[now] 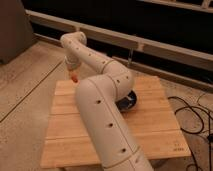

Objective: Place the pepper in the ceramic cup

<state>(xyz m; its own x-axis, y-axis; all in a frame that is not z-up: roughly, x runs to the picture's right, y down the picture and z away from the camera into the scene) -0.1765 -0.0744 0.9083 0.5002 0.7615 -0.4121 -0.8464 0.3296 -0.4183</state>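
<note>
Surface (150,125): pale wooden slats, roughly square, standing on a speckled floor (25,85). All four edges can be traced except where the arm (102,130) crosses the near and far ones.

The arm comes up from the bottom of the view, lies across the middle of the slats, bends at a thick elbow over the far half, then reaches back and left to a high wrist. It covers a broad central band of the surface. Open wood shows in a strip along the left edge and across the right front quarter.

Tool (73,75): hangs straight down from the wrist, over the far edge of the surface near its far left corner, raised above the slats. It is clenched on the pepper (74,78), a small orange-red bit showing at the tip. The pepper is in the air, touching no wood.

Containers: a dark blue bowl (131,100) sits on the far right half, tucked just behind the elbow. Only part of its rim and side shows; what lies in it cannot be told. It is well apart from the tool.

Off the surface: black cables (192,117) loop on the floor by the right edge. A pale rail (160,45) runs along behind the far edge, with a dark wall past it.
</note>
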